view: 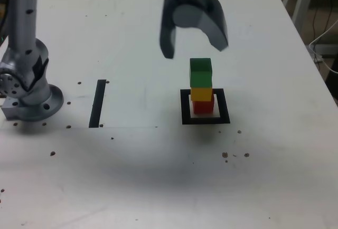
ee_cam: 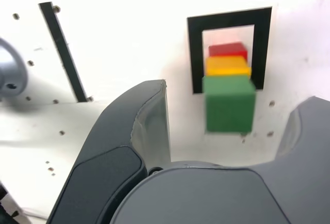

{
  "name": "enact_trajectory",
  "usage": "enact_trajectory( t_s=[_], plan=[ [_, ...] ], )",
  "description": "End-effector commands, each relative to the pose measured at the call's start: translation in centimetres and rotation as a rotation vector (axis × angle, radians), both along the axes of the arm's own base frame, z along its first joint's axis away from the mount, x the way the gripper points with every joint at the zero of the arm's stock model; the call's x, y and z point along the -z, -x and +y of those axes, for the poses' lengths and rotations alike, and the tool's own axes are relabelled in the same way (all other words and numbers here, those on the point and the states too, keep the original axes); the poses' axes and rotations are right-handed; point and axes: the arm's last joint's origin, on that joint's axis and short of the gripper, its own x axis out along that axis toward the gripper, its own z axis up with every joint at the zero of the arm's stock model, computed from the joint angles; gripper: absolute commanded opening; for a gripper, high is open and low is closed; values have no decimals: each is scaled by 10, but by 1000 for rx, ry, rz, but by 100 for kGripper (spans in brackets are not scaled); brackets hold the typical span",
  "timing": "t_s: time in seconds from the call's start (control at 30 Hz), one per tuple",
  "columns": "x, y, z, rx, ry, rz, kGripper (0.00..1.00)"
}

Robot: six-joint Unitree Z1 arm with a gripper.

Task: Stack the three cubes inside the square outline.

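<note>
Three cubes stacked inside square outline [view: 205, 120], at 3 o'clock of table [view: 158, 176] centre in exterior view: red cube [view: 203, 107] at base, yellow cube [view: 202, 93] on it, green cube [view: 200, 73] on top. Stack seated toward 6 o'clock part of white centre. Fingers [view: 194, 45] seen spread wide above green cube, nothing held, no contact. Black strip [view: 97, 103] lies at 9 o'clock of outline, well apart. Arm base [view: 29, 99] at 9 o'clock table edge.
</note>
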Motion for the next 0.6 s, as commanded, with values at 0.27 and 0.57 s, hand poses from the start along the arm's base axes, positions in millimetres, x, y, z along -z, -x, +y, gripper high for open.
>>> enact_trajectory(
  t_s=[0.27, 0.57],
  plan=[
    [-12, 73, 4, 20, 24, 32, 99],
    [27, 128, 16, -8, 24, 125, 99]
  ],
)
